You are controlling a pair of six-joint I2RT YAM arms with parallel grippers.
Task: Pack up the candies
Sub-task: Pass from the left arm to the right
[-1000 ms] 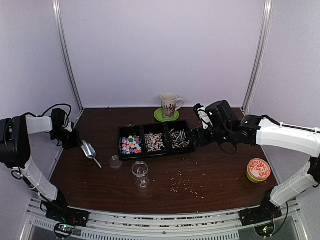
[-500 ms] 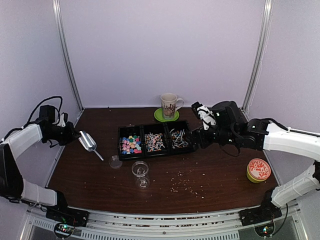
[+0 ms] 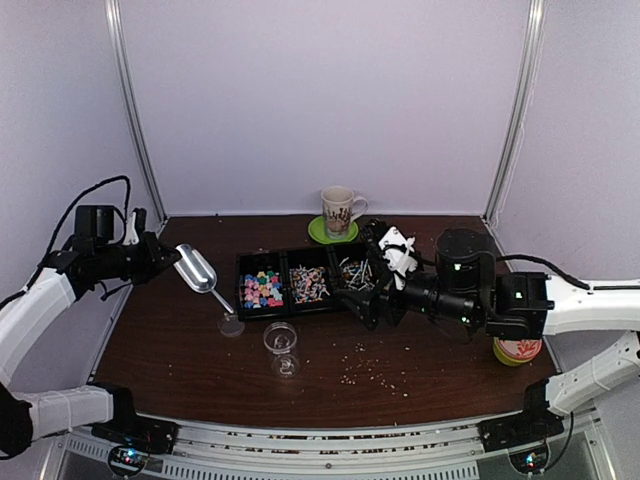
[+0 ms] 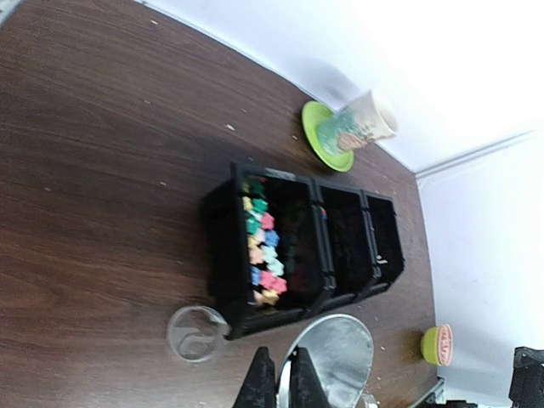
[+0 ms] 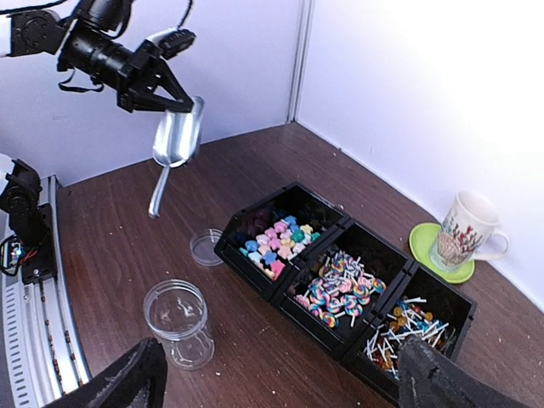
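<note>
Overhead, the candies (image 3: 262, 290) lie in a black three-compartment tray (image 3: 240, 280) at mid-table: pastel stars on the left, swirled pieces in the middle, stick sweets on the right. None looks packed yet. The clear jar (image 3: 281, 340) stands open just in front of the tray and seems empty, with its lid (image 3: 231, 324) beside it to the left. The left gripper (image 3: 168, 258) hangs above the table left of the tray, clamped on a metal scoop (image 3: 197, 268). The right gripper (image 3: 372, 290) hovers over the tray's right end. Pale crumbs (image 3: 370, 370) dot the wood nearer the arms.

From the left wrist, the fingers sit narrow at the bottom edge with the scoop's bowl right beside them. The tray of stars and the lid lie beyond.

From the right wrist, the fingers are spread wide with nothing between them, above the tray and jar. This view also shows the scoop pinched at its bowl end, its thin handle dangling free.

That grip is probably the main risk: held by the bowl, the scoop could swivel or slip, and it may dig poorly. The jar's mouth is wide but nothing steadies it, so a clumsy pour could scatter sweets or tip it. With both arms near the tray, a bump could shove it
</note>
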